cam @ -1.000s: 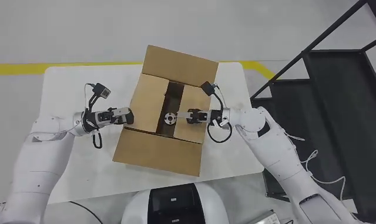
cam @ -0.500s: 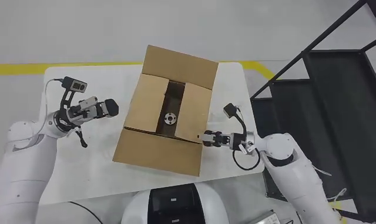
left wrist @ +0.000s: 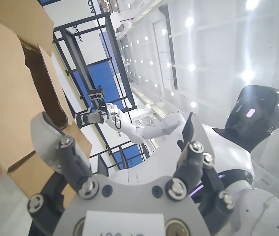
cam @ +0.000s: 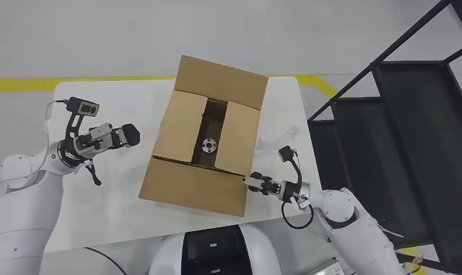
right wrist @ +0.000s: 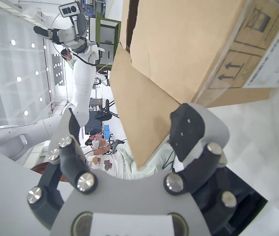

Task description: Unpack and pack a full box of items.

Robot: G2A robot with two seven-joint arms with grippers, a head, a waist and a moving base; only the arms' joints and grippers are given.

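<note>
I am holding my left arm (cam: 40,163) out at my left side, elbow bent, wrist lifted, my left gripper (cam: 132,134) pointing inward, its fingers (left wrist: 43,128) standing wide apart. I am holding my right arm (cam: 339,211) low at my right side, forearm lying level, my right gripper (cam: 250,181) pointing inward too, jaws spread, one black pad (right wrist: 188,124) facing in

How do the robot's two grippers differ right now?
The left gripper hangs over the table, apart from the box; the right gripper sits at the edge of the box's near flap. That flap's edge appears between the right gripper's fingers; nothing lies between the left gripper's. Both are open, gripping nothing.
</note>
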